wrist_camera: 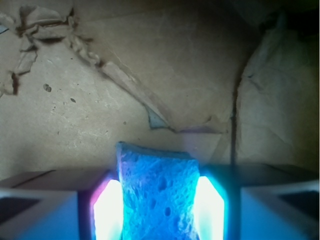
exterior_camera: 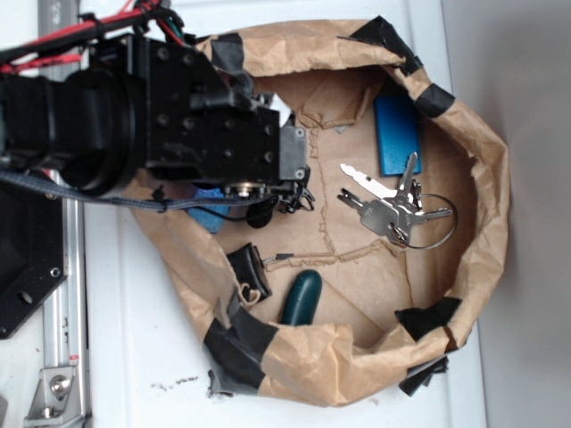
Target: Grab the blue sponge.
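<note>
The blue sponge (wrist_camera: pixel 157 192) fills the gap between my two glowing fingers in the wrist view, porous and bright, squeezed narrower where the pads press its sides. My gripper (wrist_camera: pixel 158 207) is shut on it. In the exterior view only a bit of the blue sponge (exterior_camera: pixel 207 212) shows under the black arm, at the left side of the paper-lined basin, with the gripper (exterior_camera: pixel 254 203) down over it. Whether the sponge still rests on the paper floor I cannot tell.
The crumpled brown paper wall (exterior_camera: pixel 486 169) rings the basin, taped with black patches. Inside lie a dark blue block (exterior_camera: pixel 397 134), a bunch of keys (exterior_camera: pixel 393 207), a black binder clip (exterior_camera: pixel 250 270) and a dark teal oval object (exterior_camera: pixel 301 297). A metal rail (exterior_camera: pixel 62 348) runs on the left.
</note>
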`<state>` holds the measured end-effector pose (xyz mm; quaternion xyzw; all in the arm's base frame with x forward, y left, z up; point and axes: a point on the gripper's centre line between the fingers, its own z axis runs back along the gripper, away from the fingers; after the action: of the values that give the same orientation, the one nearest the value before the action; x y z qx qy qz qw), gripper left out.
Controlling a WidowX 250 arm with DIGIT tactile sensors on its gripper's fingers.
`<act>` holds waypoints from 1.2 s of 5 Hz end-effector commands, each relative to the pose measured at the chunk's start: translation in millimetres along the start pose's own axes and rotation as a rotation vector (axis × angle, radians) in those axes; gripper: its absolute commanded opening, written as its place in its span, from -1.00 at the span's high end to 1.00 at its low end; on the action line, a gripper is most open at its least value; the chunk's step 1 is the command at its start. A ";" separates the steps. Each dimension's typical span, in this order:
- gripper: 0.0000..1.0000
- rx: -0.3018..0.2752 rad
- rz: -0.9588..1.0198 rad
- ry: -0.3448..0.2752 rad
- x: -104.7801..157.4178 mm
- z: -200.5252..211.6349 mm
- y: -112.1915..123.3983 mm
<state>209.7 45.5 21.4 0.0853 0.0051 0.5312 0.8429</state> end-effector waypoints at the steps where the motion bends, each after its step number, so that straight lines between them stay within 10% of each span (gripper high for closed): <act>1: 1.00 -0.021 -0.108 -0.082 23.5 21.4 6.4; 2: 1.00 -0.003 -0.323 -0.327 52.5 63.4 -10.5; 3: 1.00 -0.120 -0.514 -0.520 77.4 120.0 -20.6; 5: 1.00 -0.353 -0.957 -0.607 65.9 163.8 -40.4; 6: 1.00 -0.375 -1.085 -0.582 46.1 156.7 -47.3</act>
<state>285.0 40.9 148.2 0.0584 -0.2521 -0.0117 0.9659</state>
